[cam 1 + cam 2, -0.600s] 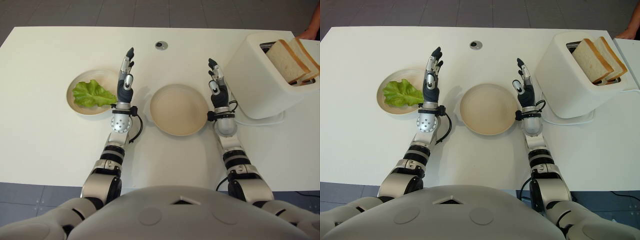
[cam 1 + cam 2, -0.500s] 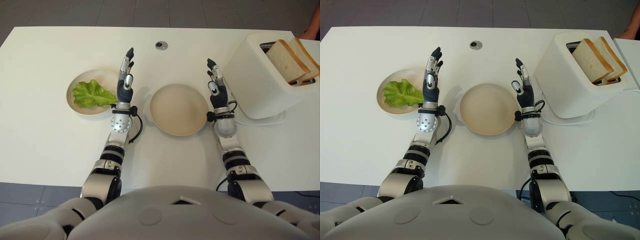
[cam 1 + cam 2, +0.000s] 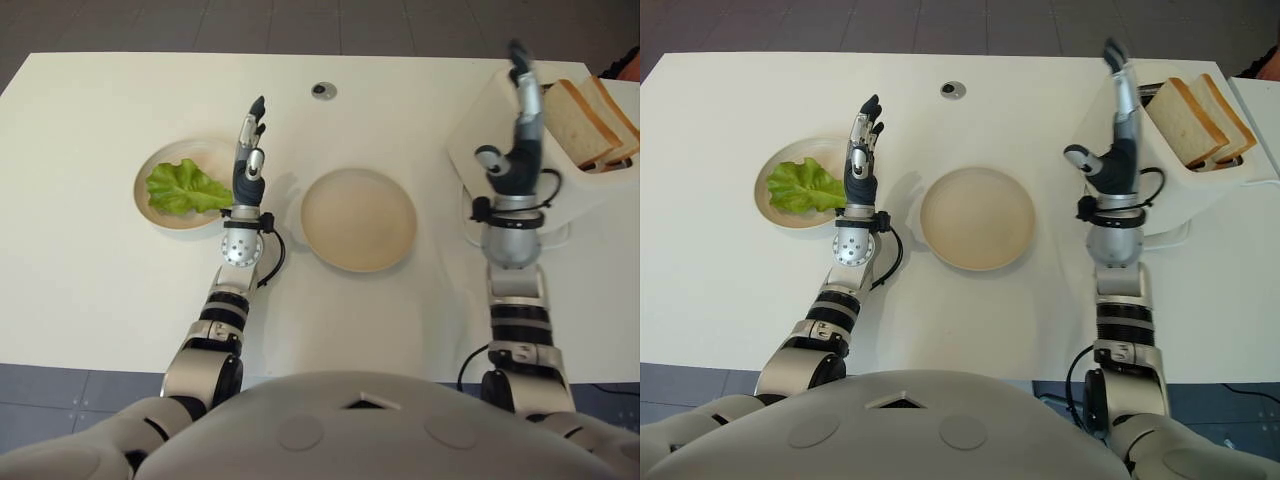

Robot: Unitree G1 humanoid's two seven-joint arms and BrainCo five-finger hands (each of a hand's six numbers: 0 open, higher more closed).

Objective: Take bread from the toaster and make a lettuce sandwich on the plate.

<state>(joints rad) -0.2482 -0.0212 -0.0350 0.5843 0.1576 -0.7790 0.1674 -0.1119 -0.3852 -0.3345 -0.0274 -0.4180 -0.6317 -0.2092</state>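
Bread (image 3: pixel 570 120) sits in toaster (image 3: pixel 585 190), lettuce (image 3: pixel 185 188) on dish (image 3: pixel 165 218), plate (image 3: pixel 358 220) bare; left robot hand (image 3: pixel 250 155), right robot hand (image 3: pixel 520 130) open, empty, nothing done yet.

The left hand (image 3: pixel 250 165) and right hand (image 3: pixel 517 135) are dark grey with silver finger segments. The left wrist ball (image 3: pixel 240 250) is silver, dotted with small dark screws; a black cable (image 3: pixel 281 255) loops at its four o'clock. The forearms (image 3: pixel 228 300) alternate silver shells and black rings.
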